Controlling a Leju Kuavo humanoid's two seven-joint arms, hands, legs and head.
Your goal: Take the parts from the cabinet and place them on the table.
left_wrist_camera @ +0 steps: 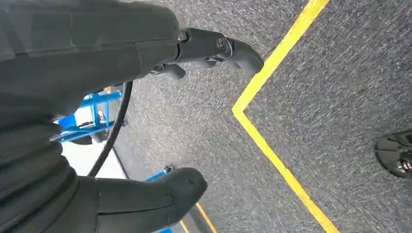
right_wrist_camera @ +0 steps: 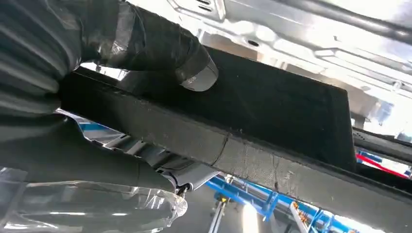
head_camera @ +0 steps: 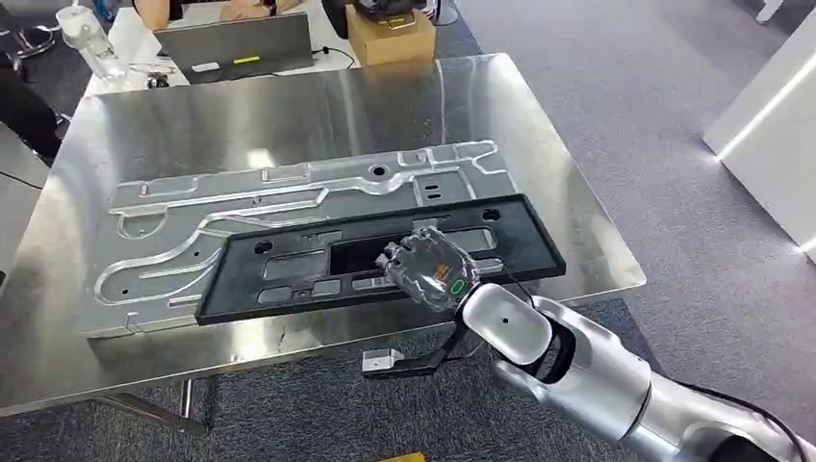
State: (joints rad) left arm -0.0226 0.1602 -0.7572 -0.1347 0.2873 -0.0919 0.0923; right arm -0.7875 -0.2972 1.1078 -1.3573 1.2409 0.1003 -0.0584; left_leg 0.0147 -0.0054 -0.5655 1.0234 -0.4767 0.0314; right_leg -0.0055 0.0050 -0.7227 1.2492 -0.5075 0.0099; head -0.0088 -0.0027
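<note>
workshop: steel table (head_camera: 115,144), yellow floor tape (left_wrist_camera: 272,63).

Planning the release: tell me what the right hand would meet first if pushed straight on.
Likely the silver stamped metal panel beyond the black flat panel the right hand grips; depth is unclear.

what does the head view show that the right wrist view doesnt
The head view alone takes in the whole steel table, the full outline of the silver stamped panel, and a laptop and cardboard box behind. The right wrist view alone gives a close look at the thumb pressed on the black tray's face, and blue framing beneath. Both show the right hand gripping the black tray over the panel.
</note>
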